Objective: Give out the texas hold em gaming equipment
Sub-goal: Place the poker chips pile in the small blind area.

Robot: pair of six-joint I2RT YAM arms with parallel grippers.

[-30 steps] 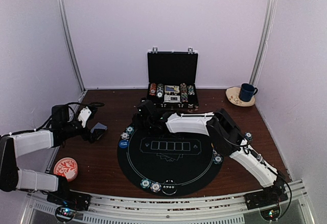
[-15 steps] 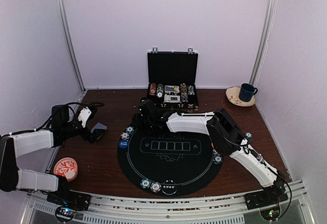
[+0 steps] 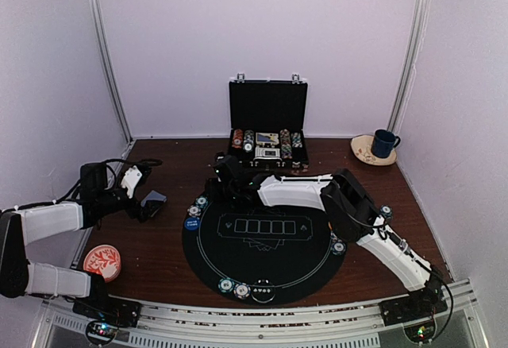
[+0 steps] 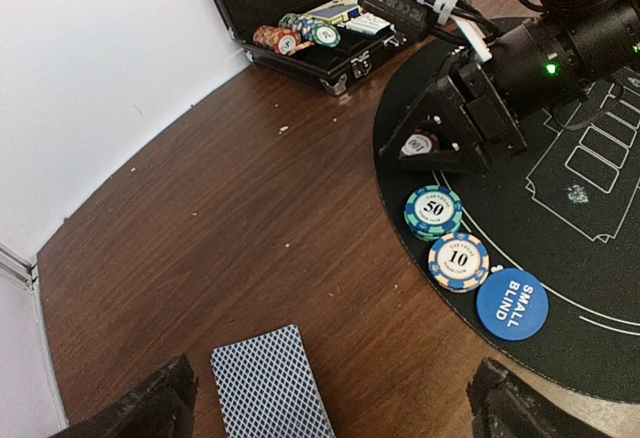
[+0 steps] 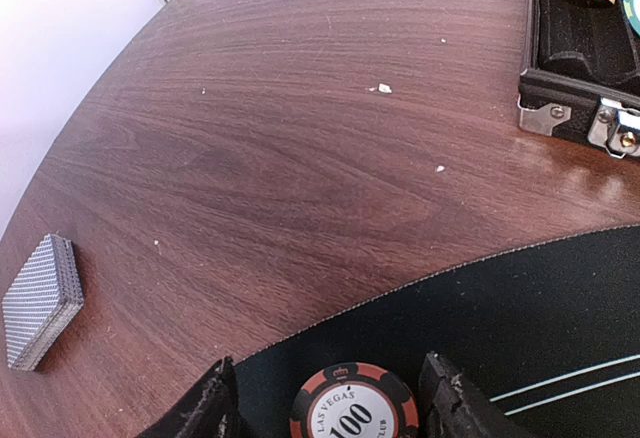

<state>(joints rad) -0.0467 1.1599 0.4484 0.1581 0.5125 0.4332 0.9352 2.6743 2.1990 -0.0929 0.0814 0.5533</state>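
Straddling red chip (image 5: 354, 410), right end effector (image 5: 328, 398) — half-open

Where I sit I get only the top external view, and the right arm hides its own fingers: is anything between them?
Observer: Yes. The right wrist view shows a round black-and-red poker chip marked 100 lying flat on the black felt mat between the right fingers, with a gap showing on one side.
Operator: And the left arm, does it hold that dark block beside it?
Observer: No. In the left wrist view the left fingers stand wide apart. The grey-blue-backed stack of playing cards lies flat on the brown wooden table below the gap, nearer one finger.
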